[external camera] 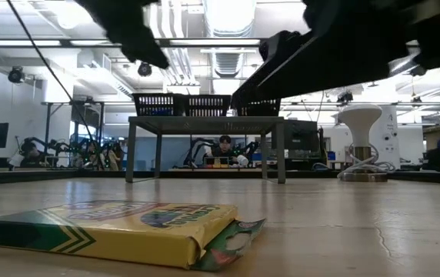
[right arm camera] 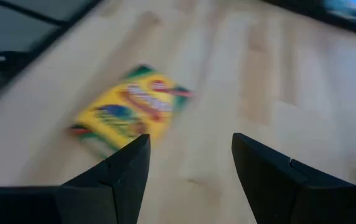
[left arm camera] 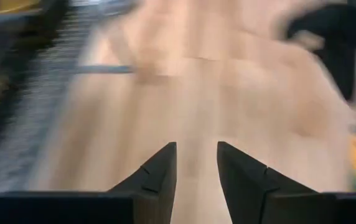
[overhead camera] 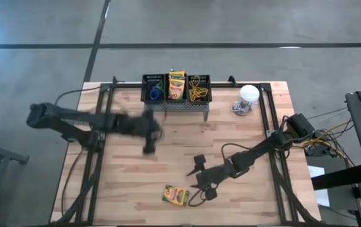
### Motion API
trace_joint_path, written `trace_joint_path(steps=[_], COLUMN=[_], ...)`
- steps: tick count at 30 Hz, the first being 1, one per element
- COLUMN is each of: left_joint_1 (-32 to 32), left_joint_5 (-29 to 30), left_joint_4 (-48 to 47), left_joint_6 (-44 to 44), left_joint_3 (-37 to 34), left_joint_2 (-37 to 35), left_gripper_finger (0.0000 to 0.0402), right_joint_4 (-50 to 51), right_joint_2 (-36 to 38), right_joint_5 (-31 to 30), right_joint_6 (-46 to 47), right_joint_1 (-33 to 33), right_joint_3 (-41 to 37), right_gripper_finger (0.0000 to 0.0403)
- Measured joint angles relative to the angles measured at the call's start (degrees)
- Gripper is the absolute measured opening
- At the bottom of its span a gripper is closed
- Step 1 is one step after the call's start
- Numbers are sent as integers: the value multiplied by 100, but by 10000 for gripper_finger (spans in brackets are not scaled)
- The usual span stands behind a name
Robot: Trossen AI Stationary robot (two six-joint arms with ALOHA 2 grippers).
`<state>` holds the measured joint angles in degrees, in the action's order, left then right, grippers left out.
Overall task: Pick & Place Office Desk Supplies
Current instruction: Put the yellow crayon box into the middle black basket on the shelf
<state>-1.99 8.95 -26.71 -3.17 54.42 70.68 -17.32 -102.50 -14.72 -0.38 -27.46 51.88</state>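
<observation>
Near the front edge of the bench (overhead camera: 136, 189), your right gripper (overhead camera: 201, 180) is hanging just above the wood with its jaws partly open and gripping nothing; its wrist view is showing a yellow-and-green crayon box (right arm camera: 130, 107) lying flat just ahead of the fingertips. That same box is sitting close to the front edge, just left of the gripper, with one end flap hanging open in the low view. Your left gripper (overhead camera: 149, 133) is hovering over the middle of the bench, left of centre, jaws parted a little and empty. Along the back edge, three black mesh bins (overhead camera: 176, 88) are standing side by side on the grey perforated stand (overhead camera: 183, 106): blue loops (overhead camera: 154, 94) are lying in the left one, two more crayon boxes are lying in the middle one, and yellow loops (overhead camera: 197, 94) are filling the right one. You are also seeing a white round-topped object (overhead camera: 248, 96) near the back right corner.
</observation>
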Motion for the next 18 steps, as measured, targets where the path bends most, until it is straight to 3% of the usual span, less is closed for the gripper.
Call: trace_joint_path(steps=[3, 9, 12, 18], left_joint_1=[-1280, -3125, -3618, -3770], left_joint_5=[438, 562, 864, 1060], left_joint_4=[602, 3179, 4143, 4277], left_joint_6=[-343, -1604, -1870, -2482], left_joint_3=[-557, -2038, -2557, -2543], left_joint_2=[6, 117, 475, 1435], left_gripper_finger=[114, 114, 108, 56], right_joint_4=[-83, -172, -231, -13], right_joint_2=[0, -169, -540, -1198], right_joint_5=[525, 583, 579, 567], right_joint_6=[-124, -943, -1294, -1611], right_joint_1=[-83, -442, -525, -527], right_joint_3=[0, 14, 149, 772], right_gripper_finger=[224, 224, 224, 230])
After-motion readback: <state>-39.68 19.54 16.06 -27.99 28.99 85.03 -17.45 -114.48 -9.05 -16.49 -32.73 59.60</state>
